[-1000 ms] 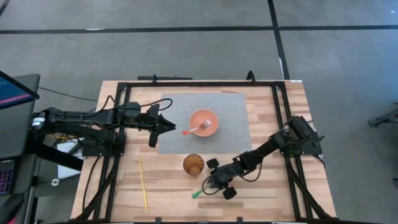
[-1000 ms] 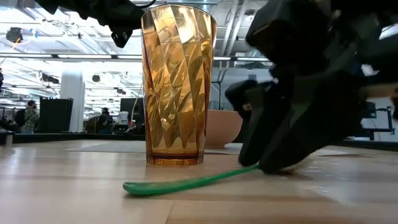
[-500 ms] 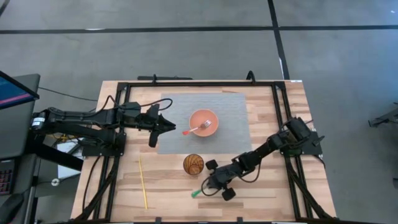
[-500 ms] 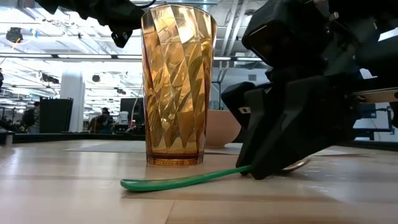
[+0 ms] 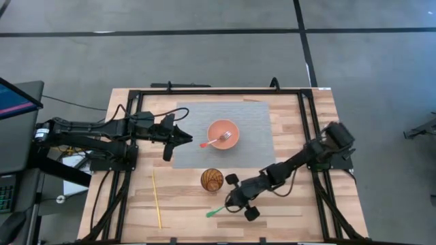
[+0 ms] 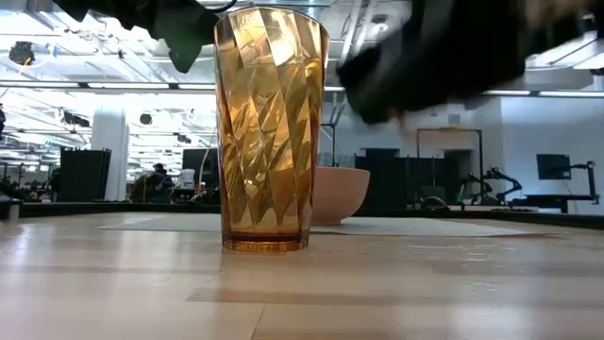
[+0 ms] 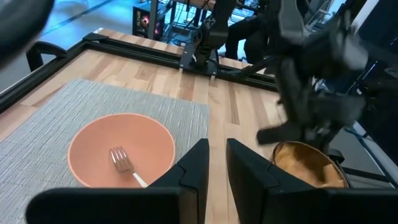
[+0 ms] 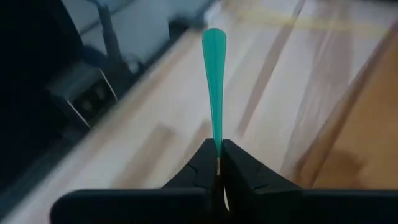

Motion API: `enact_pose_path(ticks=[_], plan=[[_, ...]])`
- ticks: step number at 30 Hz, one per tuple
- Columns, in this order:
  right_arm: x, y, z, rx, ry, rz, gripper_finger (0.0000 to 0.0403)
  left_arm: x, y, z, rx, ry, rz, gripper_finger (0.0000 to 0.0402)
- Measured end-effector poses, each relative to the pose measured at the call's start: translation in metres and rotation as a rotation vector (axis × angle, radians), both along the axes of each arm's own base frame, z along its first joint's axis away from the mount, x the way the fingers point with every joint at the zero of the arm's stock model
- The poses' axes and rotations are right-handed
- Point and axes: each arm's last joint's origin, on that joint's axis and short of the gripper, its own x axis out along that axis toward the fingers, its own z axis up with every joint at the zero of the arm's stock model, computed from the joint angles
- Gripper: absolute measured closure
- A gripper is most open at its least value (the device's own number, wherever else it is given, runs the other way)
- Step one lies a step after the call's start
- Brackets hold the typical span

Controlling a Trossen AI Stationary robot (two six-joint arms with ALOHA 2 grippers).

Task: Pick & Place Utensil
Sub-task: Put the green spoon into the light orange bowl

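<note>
Right gripper (image 5: 231,204) of mine is clamped on a green utensil (image 5: 216,212), whose handle pokes straight out from between the pinched fingers (image 8: 205,158) in the right wrist view. From above I see it near the table's (image 5: 300,218) front edge, just beside the amber cup (image 5: 212,180); in the low view nothing green lies on the wood, so the utensil is off the surface. Left gripper (image 5: 182,136) waits over the grey mat's (image 5: 252,116) left edge, fingers (image 7: 198,163) nearly together and holding nothing, near the orange bowl (image 5: 223,134) with the fork (image 5: 216,141) in it.
</note>
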Motion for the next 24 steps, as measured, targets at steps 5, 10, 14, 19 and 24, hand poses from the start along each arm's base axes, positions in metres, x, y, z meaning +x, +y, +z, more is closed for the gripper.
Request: enact_pose_path(ticks=[5, 10, 14, 19, 24], plan=[[-0.029, -0.001, 0.042, -0.008, -0.059, -0.023, 0.0398, 0.0, 0.0, 0.0, 0.0, 0.0, 0.0, 0.0345], [-0.065, -0.005, 0.078, -0.132, -0.184, -0.085, 0.0396, 0.0, 0.0, 0.001, 0.001, -0.006, 0.0, 0.0345], [-0.081, -0.02, 0.091, -0.28, -0.211, -0.213, 0.0399, 0.001, 0.0, 0.005, 0.071, -0.057, -0.018, 0.0345], [-0.083, -0.055, 0.091, -0.398, -0.138, -0.539, 0.0397, 0.004, 0.0, 0.02, 0.238, -0.222, -0.042, 0.0345], [-0.066, -0.091, 0.097, -0.257, -0.158, -0.76, 0.04, 0.006, 0.001, 0.024, 0.455, -0.272, -0.069, 0.0345]])
